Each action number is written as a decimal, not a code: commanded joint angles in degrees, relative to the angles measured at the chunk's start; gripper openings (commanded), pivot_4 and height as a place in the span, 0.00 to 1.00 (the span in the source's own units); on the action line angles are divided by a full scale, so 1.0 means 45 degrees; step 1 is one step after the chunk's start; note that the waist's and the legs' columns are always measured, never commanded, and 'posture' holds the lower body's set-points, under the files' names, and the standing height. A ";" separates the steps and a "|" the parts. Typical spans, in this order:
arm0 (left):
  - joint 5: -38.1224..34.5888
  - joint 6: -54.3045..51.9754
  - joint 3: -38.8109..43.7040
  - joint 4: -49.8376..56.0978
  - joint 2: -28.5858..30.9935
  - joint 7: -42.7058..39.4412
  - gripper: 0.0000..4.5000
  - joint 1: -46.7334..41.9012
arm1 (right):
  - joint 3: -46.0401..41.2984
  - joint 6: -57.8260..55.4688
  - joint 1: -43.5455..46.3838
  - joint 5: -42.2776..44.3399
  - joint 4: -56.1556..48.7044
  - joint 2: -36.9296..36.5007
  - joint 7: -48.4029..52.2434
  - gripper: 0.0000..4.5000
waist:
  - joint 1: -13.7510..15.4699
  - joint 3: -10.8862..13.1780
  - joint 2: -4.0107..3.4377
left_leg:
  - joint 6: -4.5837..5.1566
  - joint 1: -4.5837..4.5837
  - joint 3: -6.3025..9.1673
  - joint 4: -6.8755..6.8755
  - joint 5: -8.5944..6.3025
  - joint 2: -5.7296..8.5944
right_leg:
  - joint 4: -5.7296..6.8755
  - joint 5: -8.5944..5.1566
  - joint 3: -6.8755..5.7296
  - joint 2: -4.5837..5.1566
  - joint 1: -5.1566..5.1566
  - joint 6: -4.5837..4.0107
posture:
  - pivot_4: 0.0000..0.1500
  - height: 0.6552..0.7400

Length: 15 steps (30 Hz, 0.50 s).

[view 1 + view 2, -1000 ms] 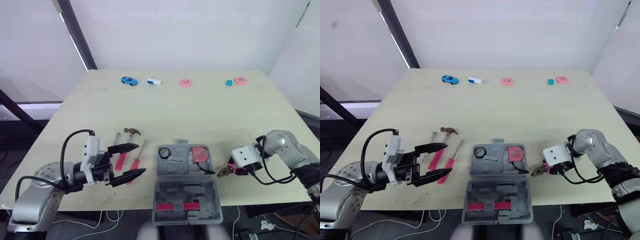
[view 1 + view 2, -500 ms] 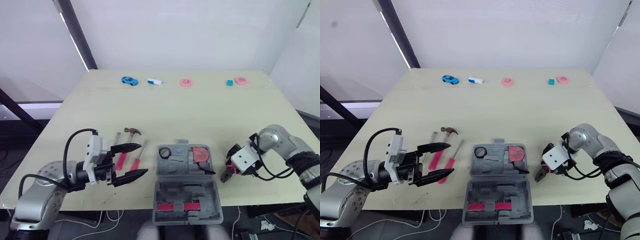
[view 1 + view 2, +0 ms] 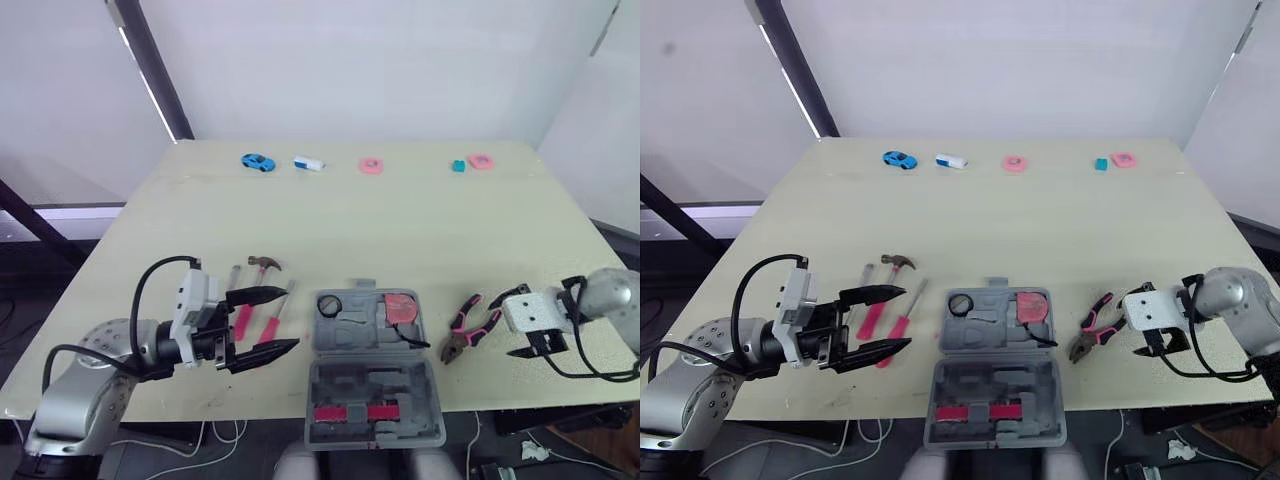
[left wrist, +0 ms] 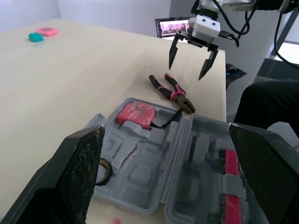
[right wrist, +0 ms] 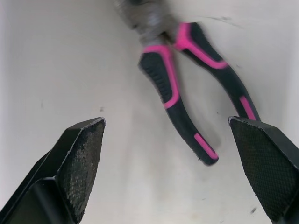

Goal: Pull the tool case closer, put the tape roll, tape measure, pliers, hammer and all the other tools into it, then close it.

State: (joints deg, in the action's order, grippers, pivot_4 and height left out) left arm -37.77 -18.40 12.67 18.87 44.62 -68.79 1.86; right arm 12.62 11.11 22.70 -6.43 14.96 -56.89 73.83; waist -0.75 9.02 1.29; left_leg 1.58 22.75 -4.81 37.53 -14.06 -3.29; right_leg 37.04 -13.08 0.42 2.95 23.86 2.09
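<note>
The grey tool case [image 3: 372, 385] lies open at the table's front edge. Its far half holds the black tape roll [image 3: 330, 306] and the red tape measure [image 3: 402, 306]. Pink-handled pliers [image 3: 467, 328] lie on the table just right of the case, handles splayed. My right gripper [image 3: 1152, 346] stands open right of the pliers, apart from them. The hammer [image 3: 262, 265] and pink-handled screwdrivers [image 3: 271, 324] lie left of the case. My left gripper [image 3: 292, 318] is open over the screwdrivers, pointing at the case and holding nothing.
Along the table's far edge sit a blue toy car [image 3: 257, 161], a white object [image 3: 308, 163], a pink ring [image 3: 371, 165], a teal block [image 3: 458, 166] and a pink piece [image 3: 481, 160]. The case's near half [image 3: 995, 400] overhangs the front edge.
My right gripper has let go of the pliers and drawn back to the right; the pliers now lie beside the case. The left gripper edged slightly toward the case.
</note>
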 commanded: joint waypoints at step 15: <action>-0.0124 0.0025 -0.0717 -0.0561 0.0220 -0.1249 1.00 -0.1341 | -0.6547 -1.1368 -0.8820 0.4113 -1.1350 0.6759 -0.9354 0.99 | 0.0284 -0.0025 0.0026 | -0.0004 0.0007 0.0132 0.0076 -0.0001 -0.0008 | 0.0006 -0.0027 -0.0048 -0.0002 -0.0041 0.0061 | 1.00 0.99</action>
State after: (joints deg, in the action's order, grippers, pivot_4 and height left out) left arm -37.90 -18.50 9.04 16.24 45.02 -73.71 -3.46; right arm -14.93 -37.98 -17.09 11.12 -32.91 -27.65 35.26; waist 0.53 8.90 1.40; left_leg 1.57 22.79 -4.20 37.87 -14.07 -3.32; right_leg 37.06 -13.20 0.22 2.96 23.68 2.35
